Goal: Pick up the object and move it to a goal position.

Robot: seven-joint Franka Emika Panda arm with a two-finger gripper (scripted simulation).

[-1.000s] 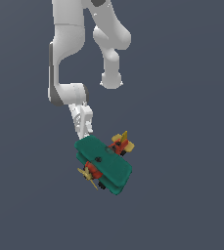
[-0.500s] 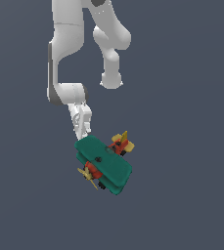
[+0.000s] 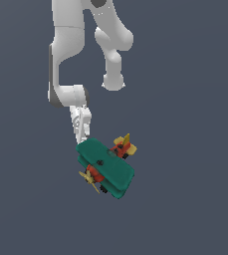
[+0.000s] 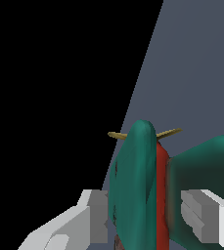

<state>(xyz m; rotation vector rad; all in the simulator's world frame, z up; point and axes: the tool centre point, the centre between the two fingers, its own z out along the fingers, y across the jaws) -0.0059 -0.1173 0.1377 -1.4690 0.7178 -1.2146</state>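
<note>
One small toy biplane with two teal-green wings, red body, one yellow propeller; one white robot arm; one gripper.

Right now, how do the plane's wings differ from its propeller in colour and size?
The wings are teal-green; the propeller is yellow. The wings are broad slabs, the largest part of the toy; the propeller is thin and small. In the wrist view a wing sits between the gripper's fingers; the propeller pokes out beyond it. Both belong to one biplane.
</note>
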